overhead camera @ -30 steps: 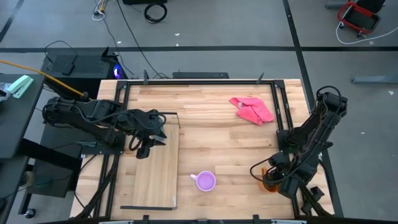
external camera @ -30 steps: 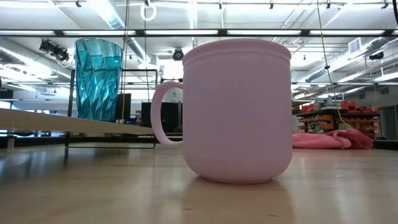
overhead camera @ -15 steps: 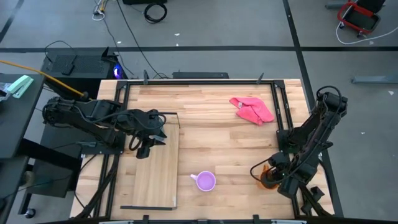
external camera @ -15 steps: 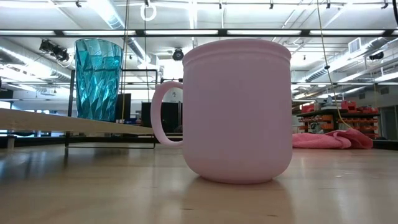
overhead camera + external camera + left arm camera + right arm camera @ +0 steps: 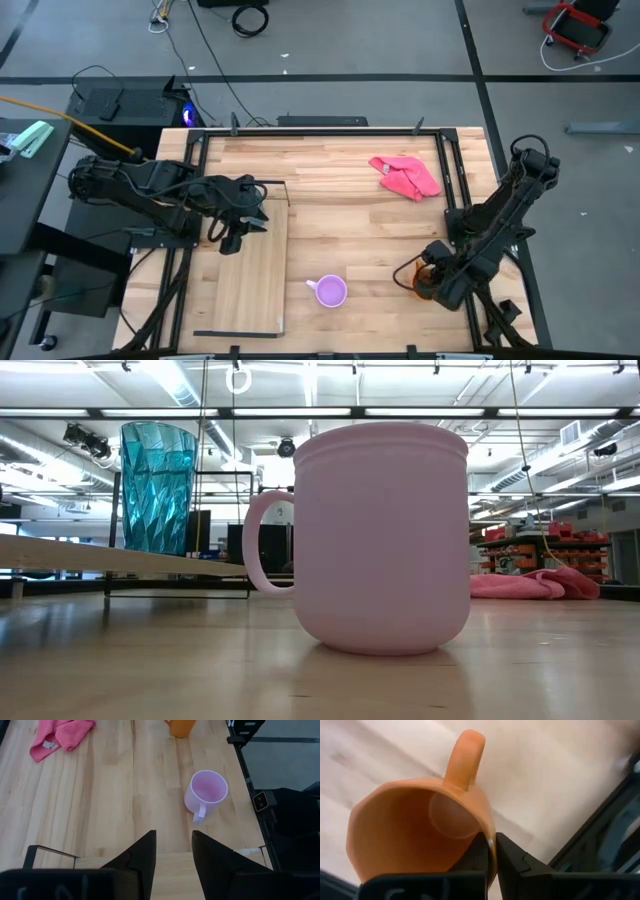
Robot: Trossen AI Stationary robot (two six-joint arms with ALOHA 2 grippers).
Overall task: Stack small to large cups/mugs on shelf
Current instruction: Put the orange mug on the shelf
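Your right tool pinches the orange mug's rim near the surface's right edge—ready to carry—while the left tool, fingers apart, waits over the shelf (teal tumbler there; lilac mug just beside).

2 matte black jointed arms carry looped black cables; each tool has 2 flat dark fingers.
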